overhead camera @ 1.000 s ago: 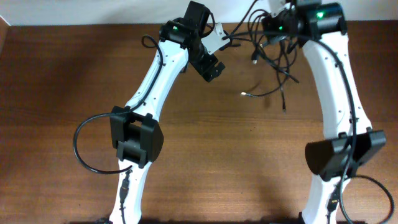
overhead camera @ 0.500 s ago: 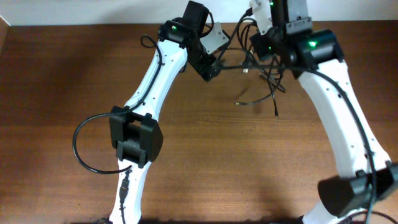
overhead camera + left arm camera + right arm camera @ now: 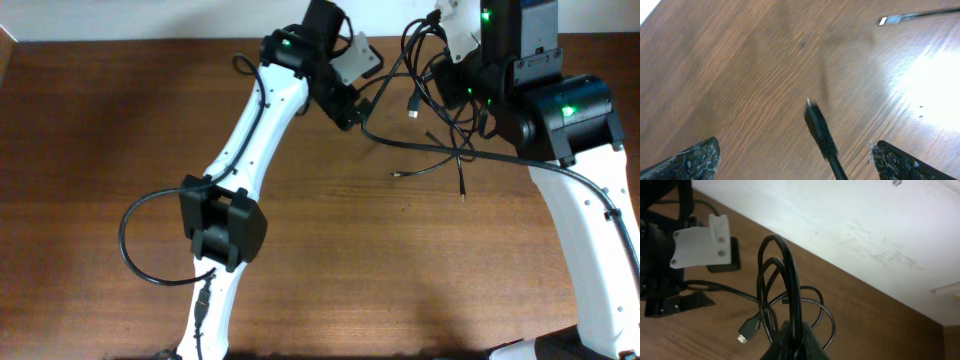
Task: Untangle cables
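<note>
Both arms reach toward top centre: left arm [image 3: 255, 130] jaws wide with one plug [image 3: 815, 122] between, right arm [image 3: 580, 190] jaws clamped on bundled cables [image 3: 790, 270], three loose ends [image 3: 397, 176] over desk [image 3: 100, 150].

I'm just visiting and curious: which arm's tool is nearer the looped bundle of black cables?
Right. The right tool grips the cable bundle, loops sticking out of it. The left tool is open, off to the bundle's side, with only one plug seen between its fingers.
</note>
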Robot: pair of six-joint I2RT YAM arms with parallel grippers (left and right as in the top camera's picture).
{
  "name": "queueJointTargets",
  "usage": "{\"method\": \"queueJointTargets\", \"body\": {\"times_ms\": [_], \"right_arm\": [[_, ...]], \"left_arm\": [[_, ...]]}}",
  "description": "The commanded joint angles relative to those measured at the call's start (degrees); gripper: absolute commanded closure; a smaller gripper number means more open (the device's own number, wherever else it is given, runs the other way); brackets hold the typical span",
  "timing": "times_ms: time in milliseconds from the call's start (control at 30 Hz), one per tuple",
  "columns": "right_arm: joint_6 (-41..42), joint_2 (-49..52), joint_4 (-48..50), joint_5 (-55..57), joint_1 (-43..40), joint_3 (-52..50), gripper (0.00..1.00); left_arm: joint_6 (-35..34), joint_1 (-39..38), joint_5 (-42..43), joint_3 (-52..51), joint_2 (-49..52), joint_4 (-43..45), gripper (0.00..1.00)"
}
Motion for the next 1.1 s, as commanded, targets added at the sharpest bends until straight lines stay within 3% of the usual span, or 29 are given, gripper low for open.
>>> {"method": "queueJointTargets", "body": {"times_ms": [0, 133, 200, 233, 267, 300, 367, 433, 467, 500, 600, 633, 767, 900, 1067], "right_arm": [[1.36, -0.42, -0.46, 0.74, 0.35, -0.02, 0.96], [1.95, 0.61, -1.09, 0.7, 0.35, -0.02, 0.96], [1.95, 1.01, -1.55, 0.7, 0.35, -0.02, 0.96], [1.95, 1.14, -1.7, 0.7, 0.35, -0.02, 0.96], [1.95, 1.25, -1.75, 0.72, 0.35, -0.02, 0.96], [1.95, 1.25, -1.75, 0.72, 0.35, -0.02, 0.96], [1.95, 1.25, -1.73, 0.72, 0.35, -0.02, 0.96], [1.95, 1.25, -1.79, 0.72, 0.35, -0.02, 0.96], [1.95, 1.25, -1.9, 0.72, 0.35, -0.02, 0.96], [1.97, 1.25, -1.97, 0.7, 0.35, -0.02, 0.95], [1.97, 1.25, -2.23, 0.72, 0.35, -0.02, 0.95], [1.97, 1.25, -2.23, 0.72, 0.35, -0.02, 0.9], [1.97, 1.25, -2.19, 0.74, 0.35, -0.02, 0.85], [2.38, 1.25, -2.21, 0.72, -0.22, -0.02, 0.96], [2.58, 1.29, -2.69, 0.09, -1.6, -0.02, 0.96]], "left_arm": [[2.01, -1.84, 4.0, 6.45, -0.55, -0.7, 0.01], [1.99, -1.7, 7.52, 11.69, -0.55, -2.14, 0.03], [2.01, -1.73, 7.39, 11.89, -0.55, -3.48, 0.16], [2.01, -1.73, 7.39, 11.89, -0.55, -4.17, 0.32], [1.99, -1.73, 7.19, 11.89, -0.55, -4.59, 0.4], [1.99, -1.68, 7.17, 11.89, -0.55, -4.72, 0.44], [1.99, -1.55, 7.17, 11.89, -0.55, -4.7, 0.75], [1.99, -1.55, 7.17, 11.89, -0.55, -4.81, 0.78], [1.99, -1.55, 7.17, 11.89, -0.55, -4.79, 0.92], [1.99, -1.55, 7.17, 11.89, -0.55, -4.76, 1.0], [1.99, -1.55, 7.17, 11.89, -0.55, -4.81, 1.0], [1.99, -1.44, 6.95, 11.89, -0.55, -4.83, 1.0], [1.99, -0.96, 6.75, 11.89, -0.55, -5.05, 1.0], [1.99, 1.27, 6.56, 11.89, -0.55, -6.62, 1.0], [1.75, 4.44, 6.78, 11.89, -0.55, -8.92, 1.0]]}}
